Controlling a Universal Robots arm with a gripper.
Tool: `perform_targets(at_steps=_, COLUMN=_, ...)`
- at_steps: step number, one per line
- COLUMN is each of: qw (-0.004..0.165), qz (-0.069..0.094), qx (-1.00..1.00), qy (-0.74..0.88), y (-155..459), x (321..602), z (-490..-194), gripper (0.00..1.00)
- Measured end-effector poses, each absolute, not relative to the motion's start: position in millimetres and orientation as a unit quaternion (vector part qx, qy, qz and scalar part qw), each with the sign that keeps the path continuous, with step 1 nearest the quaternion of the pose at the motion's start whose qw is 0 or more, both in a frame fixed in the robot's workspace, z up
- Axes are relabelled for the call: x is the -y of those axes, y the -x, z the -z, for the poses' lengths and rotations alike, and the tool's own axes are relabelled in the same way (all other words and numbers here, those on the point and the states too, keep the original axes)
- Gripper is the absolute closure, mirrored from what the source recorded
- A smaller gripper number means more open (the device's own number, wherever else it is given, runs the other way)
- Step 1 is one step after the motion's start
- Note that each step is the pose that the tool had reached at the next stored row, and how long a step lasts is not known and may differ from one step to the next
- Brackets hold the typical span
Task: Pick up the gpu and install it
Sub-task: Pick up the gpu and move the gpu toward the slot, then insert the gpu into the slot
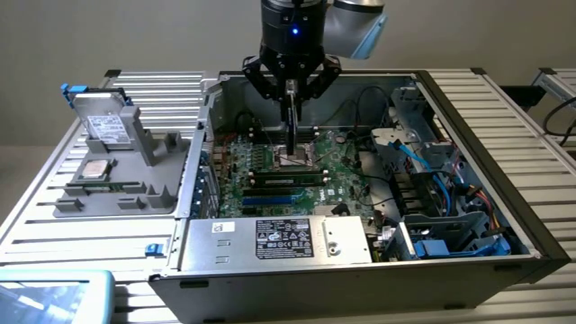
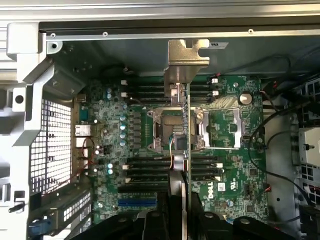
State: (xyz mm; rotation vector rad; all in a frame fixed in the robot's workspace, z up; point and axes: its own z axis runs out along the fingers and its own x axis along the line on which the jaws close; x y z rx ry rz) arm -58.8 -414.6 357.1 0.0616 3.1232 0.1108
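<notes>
My gripper (image 1: 291,89) hangs over the open computer case (image 1: 468,128), shut on the gpu (image 1: 291,131). The gpu is a thin green card held edge-on, pointing down toward the green motherboard (image 1: 270,169) near its middle. The card's lower end looks just above the board; I cannot tell whether it touches. In the wrist view the gpu (image 2: 189,150) runs as a narrow green edge across the motherboard (image 2: 235,165) and the processor socket (image 2: 162,125). Its silver bracket (image 2: 187,55) reaches toward the case wall. My gripper (image 2: 182,217) grips the card's near end.
A grey fixture (image 1: 126,196) on the exterior view's left holds a silver hard drive (image 1: 104,121) standing upright and a small square chip (image 1: 97,169). Inside the case are the power supply (image 1: 279,239), a drive cage with blue cables (image 1: 441,202) and black wires (image 2: 280,125).
</notes>
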Motion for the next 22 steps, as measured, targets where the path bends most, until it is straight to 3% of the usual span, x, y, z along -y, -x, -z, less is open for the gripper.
perform_targets(at_steps=22, qw=0.005, qz=-0.039, qx=-0.998, qy=0.058, y=44, x=415, z=-351, gripper=0.72)
